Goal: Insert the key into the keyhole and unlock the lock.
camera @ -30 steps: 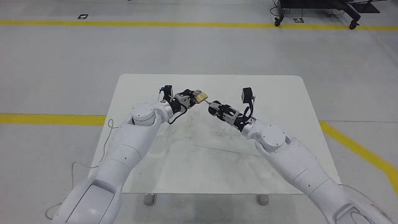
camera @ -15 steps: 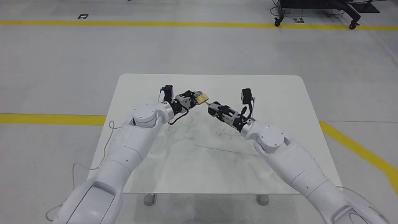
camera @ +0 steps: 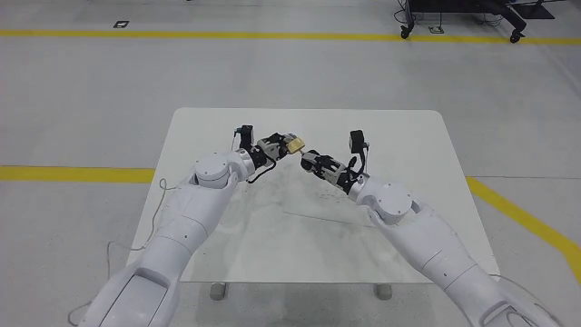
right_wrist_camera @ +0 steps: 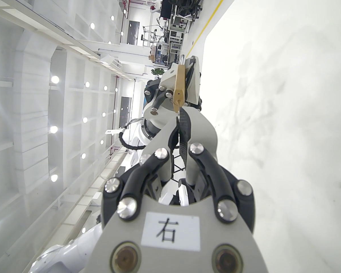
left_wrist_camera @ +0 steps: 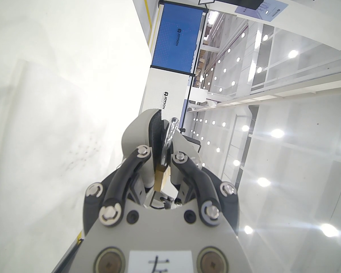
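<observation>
the left gripper (left_wrist_camera: 164,143) is clenched on the brass lock (left_wrist_camera: 162,176), whose silver shackle (left_wrist_camera: 171,129) pokes out past the fingertips. it holds the lock in the air above the far middle of the white counter (camera: 399,136). the right gripper (right_wrist_camera: 182,113) faces it with its fingers pressed together, the tip touching or just short of the lock's nearer end; i cannot tell which. the key is too small to make out between those fingers.
</observation>
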